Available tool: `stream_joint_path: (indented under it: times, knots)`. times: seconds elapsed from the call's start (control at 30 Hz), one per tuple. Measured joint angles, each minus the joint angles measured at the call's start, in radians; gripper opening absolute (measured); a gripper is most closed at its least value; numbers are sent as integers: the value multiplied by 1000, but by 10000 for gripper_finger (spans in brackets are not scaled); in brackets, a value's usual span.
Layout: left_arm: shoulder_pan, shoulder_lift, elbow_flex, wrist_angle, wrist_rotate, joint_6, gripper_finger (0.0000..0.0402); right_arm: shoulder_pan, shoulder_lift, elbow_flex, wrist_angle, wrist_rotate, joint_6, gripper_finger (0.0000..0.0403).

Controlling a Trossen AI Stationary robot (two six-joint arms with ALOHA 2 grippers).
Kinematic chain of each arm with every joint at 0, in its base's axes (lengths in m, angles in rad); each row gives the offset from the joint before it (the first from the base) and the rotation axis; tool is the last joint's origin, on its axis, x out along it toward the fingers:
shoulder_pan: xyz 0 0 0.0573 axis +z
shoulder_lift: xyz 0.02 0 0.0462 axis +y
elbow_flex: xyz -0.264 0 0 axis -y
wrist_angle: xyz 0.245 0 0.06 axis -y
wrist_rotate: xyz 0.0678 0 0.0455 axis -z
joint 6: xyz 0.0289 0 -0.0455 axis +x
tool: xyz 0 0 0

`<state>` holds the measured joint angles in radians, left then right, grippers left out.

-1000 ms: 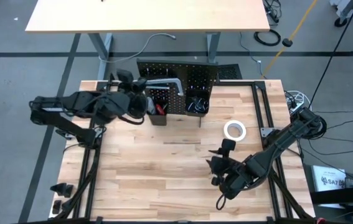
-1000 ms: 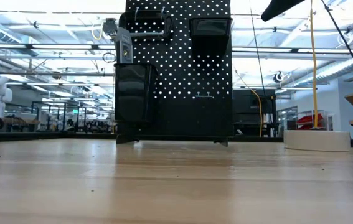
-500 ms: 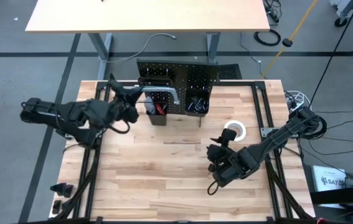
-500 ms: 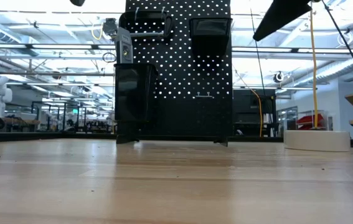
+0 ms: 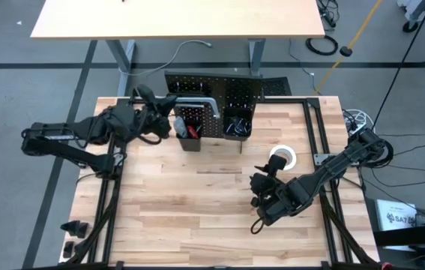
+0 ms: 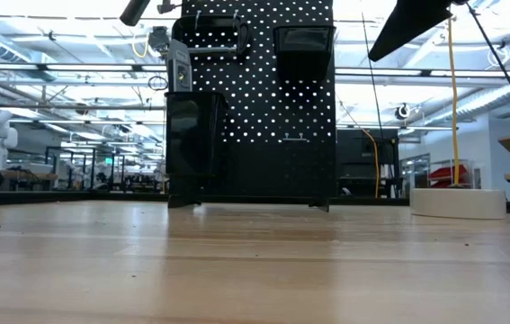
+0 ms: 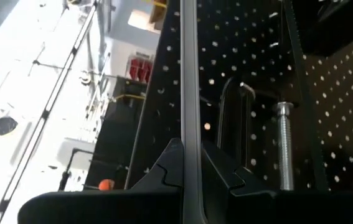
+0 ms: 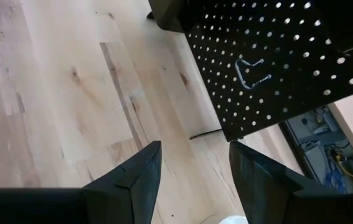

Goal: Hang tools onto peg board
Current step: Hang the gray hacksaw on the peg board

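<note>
The black peg board [image 5: 231, 84] stands upright at the table's far middle; it also shows in the low view [image 6: 263, 117]. A grey hacksaw [image 5: 197, 102] lies along its top left. My left gripper [image 5: 167, 111] is at the board's left upper edge, shut on the hacksaw's thin grey bar [image 7: 188, 93]. A black clamp with a silver screw [image 7: 282, 143] hangs on the board beside it. A white tape roll [image 5: 282, 157] lies flat on the table. My right gripper [image 5: 267, 182] hovers open and empty above the table, just near of the roll. My left gripper pinches a thin straight grey bar of the hacksaw [image 7: 189, 146] between its two fingers [image 7: 170, 165]. The bar runs on from the fingers along the face of the peg board [image 7: 251, 62]. Which end of the hacksaw this is I cannot tell.
Two black bins on the board's front hold tools, one with a red handle [image 5: 193, 132], the other dark ones [image 5: 236, 127]. A bare wire hook [image 8: 254, 70] sits low on the board. Open wooden tabletop [image 5: 197, 210] lies near of the board.
My left gripper has barely moved and is still at the board's upper left. The hacksaw's grey bar is in about the same place along the board's top. My right gripper has edged toward the tape roll.
</note>
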<state>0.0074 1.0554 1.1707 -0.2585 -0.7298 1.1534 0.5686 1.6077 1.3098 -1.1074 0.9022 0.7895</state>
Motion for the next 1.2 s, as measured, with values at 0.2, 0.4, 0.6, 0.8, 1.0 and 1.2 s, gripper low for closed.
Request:
stream_joint_path:
  times: [0.2, 0.4, 0.6, 0.8, 1.0, 1.2]
  knots:
    - [49, 57, 2, -15, 19, 26, 20, 0, 0, 0, 1, 14, 0, 183]
    - [67, 103, 4, -11, 19, 34, 20, -2, 0, 0, 2, 16, -11, 183]
    - [87, 115, 4, 0, 17, 33, 20, -6, 0, 0, 3, 16, -14, 183]
    - [100, 114, 4, 19, 15, 39, 20, -6, 0, 0, 4, 14, -15, 183]
    - [99, 114, 4, 19, 16, 40, 23, -6, 0, 0, 5, 14, -15, 183]
    - [97, 114, 4, 19, 22, 40, 42, -6, 0, 0, 6, 13, -15, 183]
